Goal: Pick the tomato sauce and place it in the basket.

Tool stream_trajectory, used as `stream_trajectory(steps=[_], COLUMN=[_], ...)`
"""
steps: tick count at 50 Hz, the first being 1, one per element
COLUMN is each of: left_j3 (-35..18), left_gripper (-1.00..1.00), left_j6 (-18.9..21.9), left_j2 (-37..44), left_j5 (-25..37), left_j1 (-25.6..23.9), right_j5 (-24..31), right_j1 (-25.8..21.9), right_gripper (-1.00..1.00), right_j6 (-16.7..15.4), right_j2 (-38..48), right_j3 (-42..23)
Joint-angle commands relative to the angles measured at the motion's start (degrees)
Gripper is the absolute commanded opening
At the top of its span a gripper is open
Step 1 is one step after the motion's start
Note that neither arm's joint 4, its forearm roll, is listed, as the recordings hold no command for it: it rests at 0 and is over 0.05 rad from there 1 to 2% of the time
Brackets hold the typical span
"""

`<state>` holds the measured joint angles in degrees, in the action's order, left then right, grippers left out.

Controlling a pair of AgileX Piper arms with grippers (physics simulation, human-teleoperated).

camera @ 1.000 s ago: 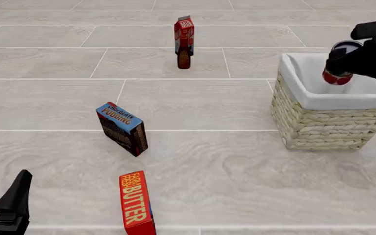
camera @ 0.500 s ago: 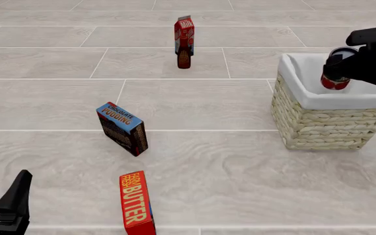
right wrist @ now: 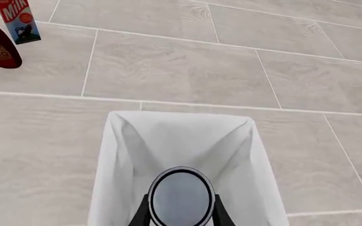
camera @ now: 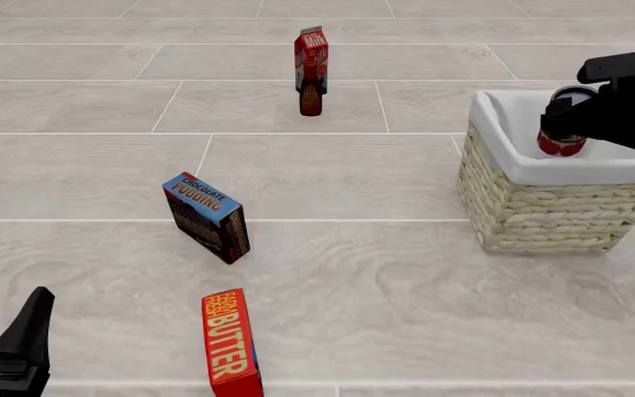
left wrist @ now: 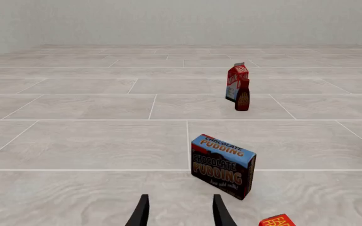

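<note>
You have the small red-labelled tin of tomato sauce (camera: 561,124) with its dark round metal top (right wrist: 181,197) tilted, hanging over the open mouth of the large square straw-coloured wicker basket (camera: 549,211). The basket sits upright at the worktop's right side, white cloth liner (right wrist: 187,141) folded over its rim.

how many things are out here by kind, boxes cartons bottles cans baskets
boxes: 2, blue-topped chocolate pudding box, red butter box
cartons: 1, red milk carton
bottles: 1, dark brown bottle
cans: 1, red-labelled tin can
baskets: 1, pale wicker basket
total: 6
</note>
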<state>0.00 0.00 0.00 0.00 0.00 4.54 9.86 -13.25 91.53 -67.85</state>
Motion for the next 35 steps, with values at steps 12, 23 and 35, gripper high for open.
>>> stream_trajectory(steps=[12, 23, 35], left_j3=[0.00, 0.00, 0.00], left_gripper=[1.00, 1.00, 1.00], left_j6=[0.00, 0.00, 0.00], left_j2=[0.00, 0.00, 0.00], left_j5=[0.00, 0.00, 0.00], left_j1=[0.00, 0.00, 0.00], right_j5=[0.17, 0.22, 0.57], right_j1=[-0.06, -0.18, 0.17], right_gripper=[-1.00, 1.00, 1.00], right_j6=[1.31, 2.51, 2.68], right_j2=[0.29, -0.52, -1.51], right_j3=[-0.44, 0.18, -0.02])
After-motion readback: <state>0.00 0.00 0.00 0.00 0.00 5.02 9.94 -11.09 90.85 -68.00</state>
